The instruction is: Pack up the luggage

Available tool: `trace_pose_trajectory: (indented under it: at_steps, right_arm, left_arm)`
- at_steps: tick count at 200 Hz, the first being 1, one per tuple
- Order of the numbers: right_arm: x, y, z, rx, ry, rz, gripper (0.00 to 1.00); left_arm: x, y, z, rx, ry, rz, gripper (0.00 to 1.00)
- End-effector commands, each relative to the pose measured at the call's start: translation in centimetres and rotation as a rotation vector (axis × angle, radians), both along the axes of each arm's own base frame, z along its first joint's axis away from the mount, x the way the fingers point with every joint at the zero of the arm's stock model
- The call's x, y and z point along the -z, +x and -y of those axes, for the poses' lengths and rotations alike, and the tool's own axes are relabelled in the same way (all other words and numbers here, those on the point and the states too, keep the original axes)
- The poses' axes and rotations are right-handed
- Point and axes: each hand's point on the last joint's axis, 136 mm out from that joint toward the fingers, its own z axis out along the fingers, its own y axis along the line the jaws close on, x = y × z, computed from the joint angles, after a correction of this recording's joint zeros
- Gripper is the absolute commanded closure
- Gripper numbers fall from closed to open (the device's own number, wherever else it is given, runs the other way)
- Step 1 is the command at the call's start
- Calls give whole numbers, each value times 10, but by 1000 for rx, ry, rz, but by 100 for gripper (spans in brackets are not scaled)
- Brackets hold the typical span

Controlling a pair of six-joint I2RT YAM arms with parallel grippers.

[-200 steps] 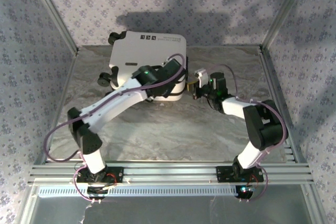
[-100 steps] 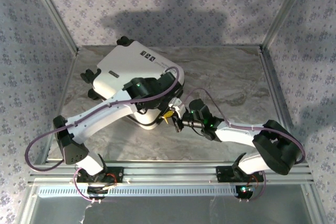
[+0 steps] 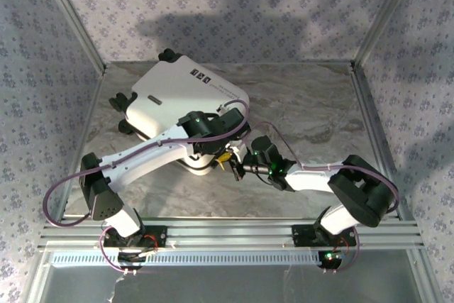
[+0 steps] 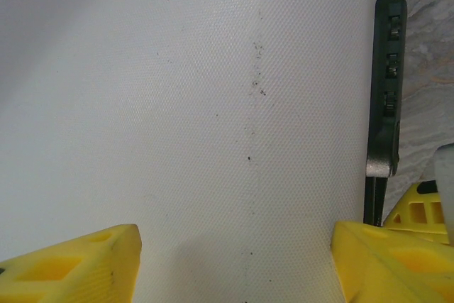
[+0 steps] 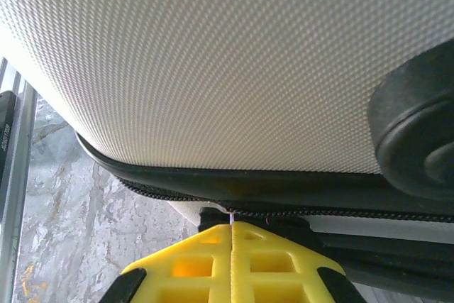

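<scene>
Top external, one white luggage [image 3: 177,94], one left end effector [image 4: 234,239] spread wide, one right end effector [image 5: 230,230] closed.

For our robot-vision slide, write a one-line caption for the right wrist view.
Shut yellow right gripper at the black zipper band of the white textured hard-shell suitcase, near a black handle end.

the luggage [image 3: 181,94] is white with a fine dimpled grain, a black zipper band [image 5: 213,182] and black wheels [image 3: 122,101], the counter [image 3: 312,111] is grey marble-veined, the walls [image 3: 213,5] bear a pale lilac flower print, and the left claw [image 4: 230,260] and right claw [image 5: 231,257] are yellow.
</scene>
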Motion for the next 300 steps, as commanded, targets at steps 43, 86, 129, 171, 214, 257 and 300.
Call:
trace_pose_trajectory:
  at_steps: [43,86,129,171,214,257,300]
  right_arm:
    - [15,-5,-18,-81,-17,-11,92]
    - [21,-5,-26,-93,-22,-29,90]
    - [26,0,-33,-69,-34,-48,85]
    - [27,5,-38,-26,-38,-58,100]
    - [23,32,-14,115,-92,-54,100]
    - [27,73,28,398,-169,-119,100]
    - [18,96,49,504,-147,-124,100]
  left_arm:
    - [-6,1,-8,-30,-7,34,29]
    - [-5,2,-7,-31,-13,34,29]
    - [-1,2,-3,-28,-21,23,29]
    - [1,3,-2,-32,-15,26,29]
    - [13,4,-13,-67,66,25,29]
    - [34,-3,-29,-100,93,-23,30]
    - [43,-7,-43,-122,65,-50,31]
